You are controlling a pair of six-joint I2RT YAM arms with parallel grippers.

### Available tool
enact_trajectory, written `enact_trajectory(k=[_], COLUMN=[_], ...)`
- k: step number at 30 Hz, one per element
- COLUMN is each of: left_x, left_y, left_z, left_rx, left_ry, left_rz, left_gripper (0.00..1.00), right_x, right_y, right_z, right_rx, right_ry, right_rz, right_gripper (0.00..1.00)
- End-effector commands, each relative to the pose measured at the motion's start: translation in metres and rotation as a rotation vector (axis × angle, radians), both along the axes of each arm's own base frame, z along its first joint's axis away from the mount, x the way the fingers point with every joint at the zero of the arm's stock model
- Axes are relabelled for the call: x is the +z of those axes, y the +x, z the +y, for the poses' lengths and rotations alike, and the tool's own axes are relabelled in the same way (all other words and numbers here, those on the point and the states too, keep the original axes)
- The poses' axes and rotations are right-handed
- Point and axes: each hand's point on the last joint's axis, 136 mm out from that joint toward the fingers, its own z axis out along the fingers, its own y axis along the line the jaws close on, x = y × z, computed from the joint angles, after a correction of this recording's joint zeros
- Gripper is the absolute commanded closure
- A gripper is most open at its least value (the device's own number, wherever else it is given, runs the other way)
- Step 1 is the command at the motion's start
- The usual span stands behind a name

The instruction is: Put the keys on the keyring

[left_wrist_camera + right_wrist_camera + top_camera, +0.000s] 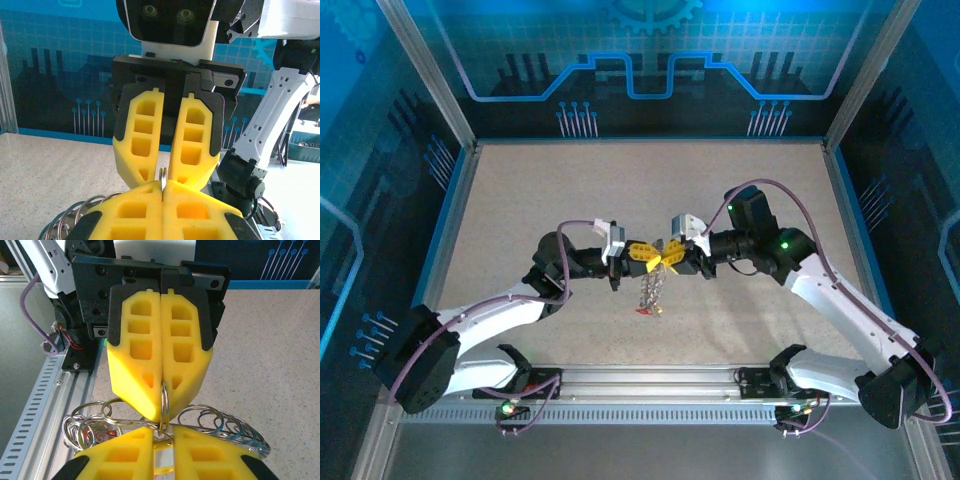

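Note:
The keyring [162, 176] shows edge-on as a thin silvery ring, and my left gripper [163, 192] is shut on it. My right gripper [167, 172] faces it tip to tip. In the right wrist view the keyring [164, 402] sticks out of the left gripper [164, 390] and runs down between the fingers of the right gripper [164, 440]. Those fingers stand a narrow gap apart, still closing. In the top view both grippers meet above mid-table, left gripper [642, 257] and right gripper [672, 257]. Keys [650, 292] dangle beneath them, one with a red tag [642, 310].
Several loose silvery rings [225, 427] fan out right of the fingers, and more hang left with a red tag [97, 432]. A slotted metal rail [650, 380] runs along the near table edge. Blue walls [640, 70] enclose the speckled table [520, 190].

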Motion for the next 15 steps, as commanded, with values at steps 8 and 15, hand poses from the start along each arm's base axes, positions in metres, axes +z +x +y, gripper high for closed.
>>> enact_trajectory(k=[8, 15], left_x=[0.001, -0.007], left_y=[0.005, 0.006], left_z=[-0.003, -0.002], left_rx=[0.046, 0.064], left_ry=[-0.01, 0.014], left_rz=[-0.024, -0.024], left_gripper=[1.0, 0.93], right_x=[0.013, 0.007], right_y=[0.002, 0.006], right_z=[0.015, 0.011], right_rx=[0.014, -0.006], right_ry=[0.119, 0.067], right_rz=[0.027, 0.014], right_gripper=[0.95, 1.0])
